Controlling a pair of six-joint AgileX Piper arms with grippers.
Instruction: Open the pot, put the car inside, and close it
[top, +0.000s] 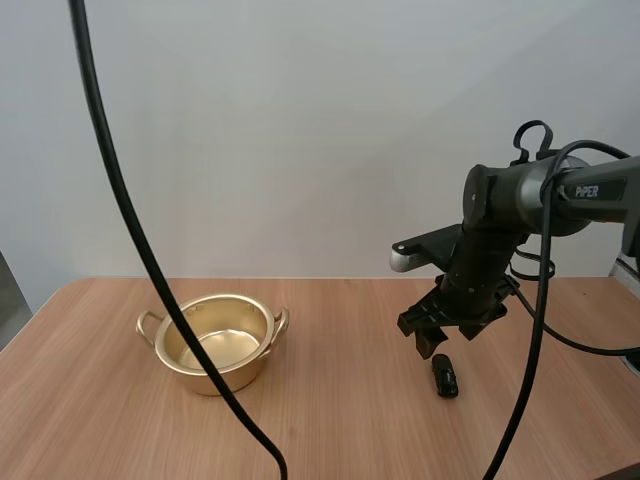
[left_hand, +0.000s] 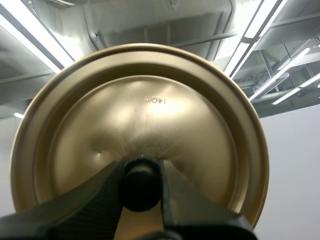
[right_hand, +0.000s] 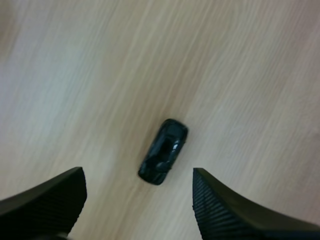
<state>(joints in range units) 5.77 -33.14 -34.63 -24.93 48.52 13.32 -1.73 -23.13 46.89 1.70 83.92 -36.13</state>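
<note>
Right up close on the right wrist view, the right gripper (right_hand: 136, 180) has its two ribbed fingers (right_hand: 230, 210) spread wide apart, nothing between them, and just beyond the tips lies the car (right_hand: 163, 151), small, black and glossy, flat on the wooden table (right_hand: 240, 75), lying at a slant to the gap between the fingers

Over to the high view: the car (top: 445, 377) sits on the near right part of the table (top: 330, 430), and the right gripper (top: 432, 338) hangs just above and behind it, tips pointing down, not touching it

Further back and well off to the left stands the pot (top: 215, 343), golden, two handles, open at the top with its shiny inside on show

On the left wrist view, the left gripper (left_hand: 141, 182) has its fingers (left_hand: 100, 195) clamped on a black knob (left_hand: 140, 186), and behind the knob spreads the golden lid (left_hand: 140, 110), held up in the air with its domed top facing the camera
</note>
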